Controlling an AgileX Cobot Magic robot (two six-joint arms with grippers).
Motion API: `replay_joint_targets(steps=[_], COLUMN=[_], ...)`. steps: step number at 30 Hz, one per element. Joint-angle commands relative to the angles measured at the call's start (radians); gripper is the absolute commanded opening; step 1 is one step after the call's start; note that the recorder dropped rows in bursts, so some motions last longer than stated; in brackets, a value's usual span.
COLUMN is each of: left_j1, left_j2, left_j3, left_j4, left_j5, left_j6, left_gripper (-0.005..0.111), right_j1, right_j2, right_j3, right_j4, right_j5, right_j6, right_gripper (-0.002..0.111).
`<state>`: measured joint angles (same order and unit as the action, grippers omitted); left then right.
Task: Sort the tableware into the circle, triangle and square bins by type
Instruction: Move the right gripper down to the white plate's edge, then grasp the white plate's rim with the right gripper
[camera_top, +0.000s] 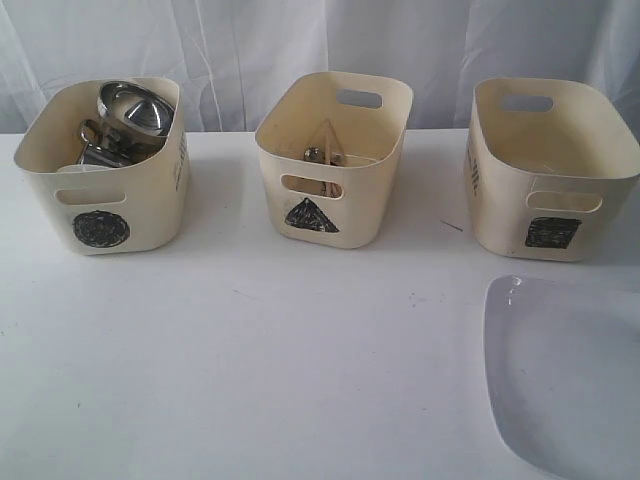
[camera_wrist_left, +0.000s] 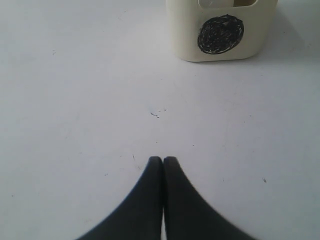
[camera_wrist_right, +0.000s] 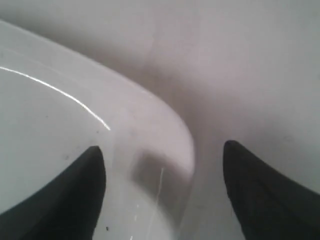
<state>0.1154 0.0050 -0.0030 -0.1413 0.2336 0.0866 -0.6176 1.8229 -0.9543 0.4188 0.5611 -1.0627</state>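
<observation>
The large white square plate (camera_top: 570, 370) lies flat on the table at the near right. My right gripper (camera_wrist_right: 163, 146) is open around its rounded corner (camera_wrist_right: 165, 125), one finger (camera_wrist_right: 85, 195) over the plate and the other (camera_wrist_right: 260, 195) over the table. The circle bin (camera_top: 150, 200) at the left holds a steel bowl (camera_top: 137, 108) and a steel mug (camera_top: 100, 148). Cutlery and chopsticks (camera_top: 322, 152) stand in the triangle bin (camera_top: 370, 190). Nothing shows inside the square bin (camera_top: 500, 200). My left gripper (camera_wrist_left: 163, 160) is shut and empty over bare table, facing the circle bin (camera_wrist_left: 185, 30).
The three bins stand in a row along the back of the white table (camera_top: 250, 350), in front of a white curtain (camera_top: 250, 40). Neither arm shows in the exterior view. The plate reaches the table's near right edge.
</observation>
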Motion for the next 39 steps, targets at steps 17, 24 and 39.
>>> replay_joint_targets(steps=[17, 24, 39], left_j1=[0.001, 0.001, 0.001], left_j2=[-0.005, -0.005, -0.005], left_j3=[0.003, 0.003, 0.003], left_j4=[-0.007, -0.007, -0.007], left_j5=[-0.003, -0.003, -0.003], left_j6=[-0.001, -0.001, -0.001], left_gripper=[0.001, 0.001, 0.001], right_j1=[-0.006, 0.065, 0.130], right_j2=[0.232, 0.247, 0.295], right_j3=[0.002, 0.002, 0.002], right_j4=[0.434, 0.463, 0.464], right_j5=[0.479, 0.493, 0.319], right_j6=[-0.515, -0.553, -0.504], right_gripper=[0.002, 0.002, 0.040])
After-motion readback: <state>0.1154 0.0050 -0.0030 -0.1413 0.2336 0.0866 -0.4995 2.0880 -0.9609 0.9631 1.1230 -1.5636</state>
